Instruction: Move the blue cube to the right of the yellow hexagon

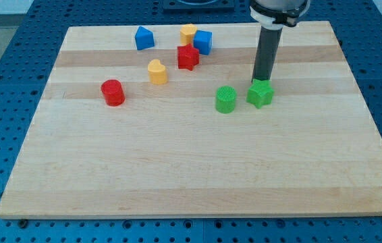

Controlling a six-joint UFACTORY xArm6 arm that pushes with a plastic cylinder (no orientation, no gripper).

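The blue cube (203, 42) sits near the view's top, touching the right side of the yellow hexagon (188, 32). A red star (187, 57) lies just below them. My tip (261, 80) is to the view's right and lower, at the top edge of a green star (260, 94), well apart from the blue cube.
A blue triangular block (144, 38) lies at the top left. A yellow heart (157, 71) and a red cylinder (113, 92) lie at the left. A green cylinder (226, 99) sits left of the green star. All rest on the wooden board (191, 169).
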